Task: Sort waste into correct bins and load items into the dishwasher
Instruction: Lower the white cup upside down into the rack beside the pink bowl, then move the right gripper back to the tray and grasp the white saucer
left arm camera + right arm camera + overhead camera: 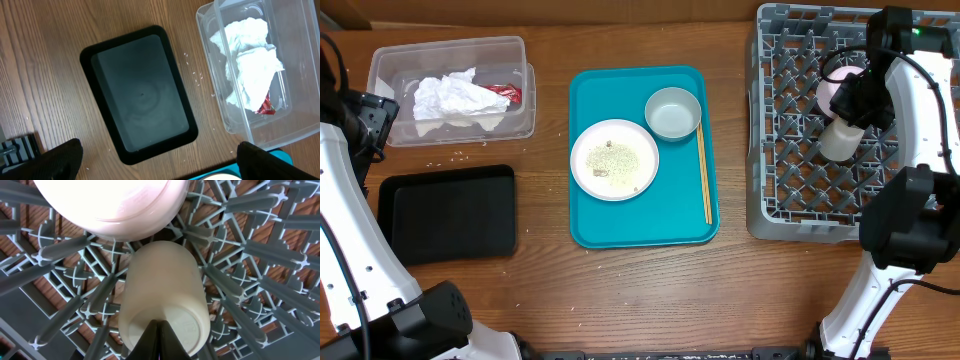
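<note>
We're seeing the right hand (160,339) pinching nearly shut on the near end of the small white cup (162,290). It is holding the cup tilted over the dishwasher rack (260,235), just beside the pale-pink bowl (110,200); we're guessing that's for seating it between pegs. The cup is looking plain, matte, cream, unchipped. The left hand (159,150) is hanging wide open, gripping nothing, over the black tray (140,95) beside the clear tub (205,30).

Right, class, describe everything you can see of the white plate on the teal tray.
The plate is round and white, ceramic by its look, with a shallow raised rim. It lies flat on the left half of the teal tray. Loose rice is scattered across its middle. The bowl sits close by its upper-right edge; whether they touch is unclear.
</note>
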`<state>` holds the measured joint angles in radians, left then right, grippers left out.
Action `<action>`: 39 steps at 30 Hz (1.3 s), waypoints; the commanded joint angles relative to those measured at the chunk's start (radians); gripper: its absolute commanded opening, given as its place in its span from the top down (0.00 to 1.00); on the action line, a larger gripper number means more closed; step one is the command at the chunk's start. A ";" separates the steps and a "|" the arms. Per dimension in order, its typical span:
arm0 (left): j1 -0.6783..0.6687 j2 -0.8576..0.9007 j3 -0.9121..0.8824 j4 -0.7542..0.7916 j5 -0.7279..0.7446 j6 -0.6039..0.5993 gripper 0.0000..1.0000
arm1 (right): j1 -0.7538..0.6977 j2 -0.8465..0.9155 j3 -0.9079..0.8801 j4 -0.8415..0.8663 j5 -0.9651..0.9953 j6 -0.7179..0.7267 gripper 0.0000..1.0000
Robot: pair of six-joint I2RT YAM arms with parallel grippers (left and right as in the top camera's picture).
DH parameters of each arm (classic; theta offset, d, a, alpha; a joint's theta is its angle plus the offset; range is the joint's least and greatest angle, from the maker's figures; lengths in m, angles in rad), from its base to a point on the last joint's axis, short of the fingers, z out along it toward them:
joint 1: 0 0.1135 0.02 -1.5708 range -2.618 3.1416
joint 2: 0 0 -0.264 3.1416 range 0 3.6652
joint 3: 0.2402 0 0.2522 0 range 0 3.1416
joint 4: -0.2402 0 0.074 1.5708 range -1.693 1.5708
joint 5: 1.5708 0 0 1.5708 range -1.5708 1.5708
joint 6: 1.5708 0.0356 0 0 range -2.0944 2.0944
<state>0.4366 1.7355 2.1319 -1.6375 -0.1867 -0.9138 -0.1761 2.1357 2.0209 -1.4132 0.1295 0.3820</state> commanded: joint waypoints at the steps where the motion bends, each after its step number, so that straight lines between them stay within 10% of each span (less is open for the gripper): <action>1: 0.002 0.006 -0.005 0.000 -0.003 0.009 0.00 | -0.002 0.023 -0.004 0.006 -0.014 0.011 0.96; 29: 0.002 0.006 -0.005 0.000 -0.003 0.009 0.00 | -0.011 -0.014 0.126 -0.065 0.026 -0.008 0.95; 39: 0.002 0.006 -0.005 0.000 -0.003 0.009 0.00 | 0.056 -0.039 0.397 -0.075 -0.342 -0.189 0.56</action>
<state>0.4366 1.7355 2.1319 -1.6375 -0.1867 -0.9138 -0.1600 2.1284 2.3814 -1.5101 -0.0177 0.2905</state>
